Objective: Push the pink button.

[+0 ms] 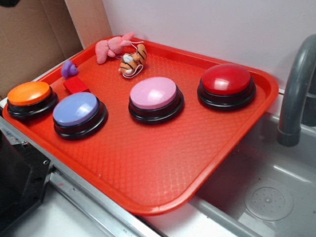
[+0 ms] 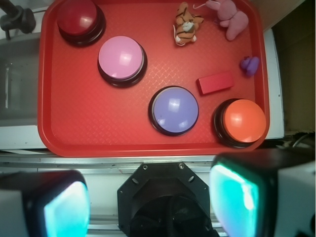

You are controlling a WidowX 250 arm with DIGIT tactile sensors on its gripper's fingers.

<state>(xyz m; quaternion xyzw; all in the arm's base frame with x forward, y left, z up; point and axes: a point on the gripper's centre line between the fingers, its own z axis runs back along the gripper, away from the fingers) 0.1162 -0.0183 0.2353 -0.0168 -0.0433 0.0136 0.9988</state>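
pink button (image 2: 121, 59) sits well apart from the spread-fingered tool (image 2: 150, 202).

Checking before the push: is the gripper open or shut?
Open: in the wrist view the gripper fingers stand wide apart, holding nothing.

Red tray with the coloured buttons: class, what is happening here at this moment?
Nothing is being touched yet. The robot's hand is open and hangs above the near edge of the red tray. The pink button sits unpressed between the red button and the lavender-blue button. An orange button and small toys are also there.
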